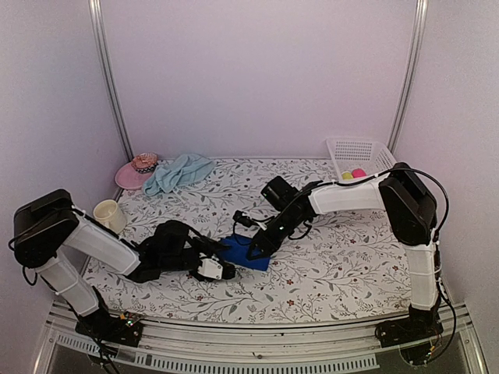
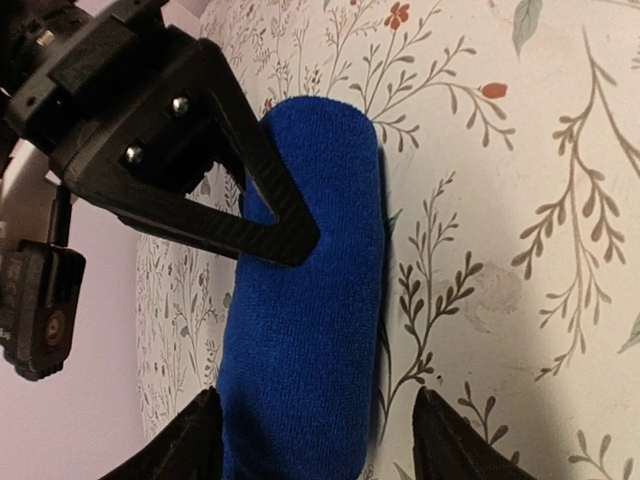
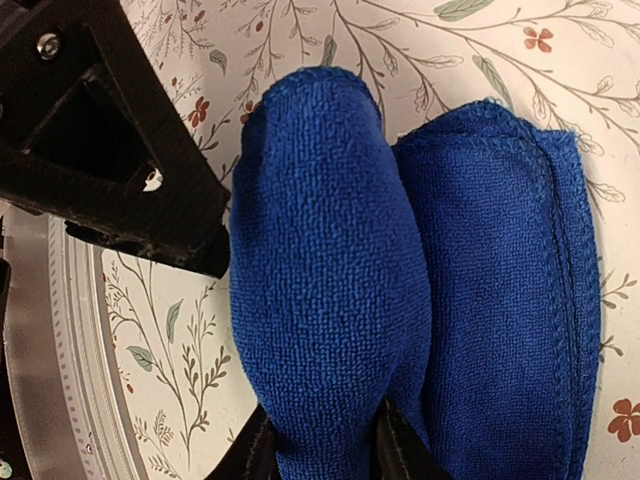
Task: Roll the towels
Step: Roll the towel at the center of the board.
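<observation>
The royal blue towel (image 1: 246, 254) lies on the flowered table, partly rolled: a thick roll (image 3: 320, 270) sits beside a flat folded part (image 3: 510, 300). My right gripper (image 3: 325, 455) (image 1: 263, 241) is partly open around one end of the roll, its fingers (image 3: 395, 452) against the cloth. My left gripper (image 2: 318, 450) (image 1: 221, 269) is open and straddles the roll's other end (image 2: 305, 300); one finger (image 2: 180, 445) touches the cloth, while the other (image 2: 455, 450) stands apart from it. The pale aqua towel (image 1: 178, 171) lies crumpled at the back left.
A pink plate with a bowl on it sits beside the aqua towel. A cream cup (image 1: 109, 215) stands at the left, close to my left arm. A white basket (image 1: 360, 154) holding coloured balls is at the back right.
</observation>
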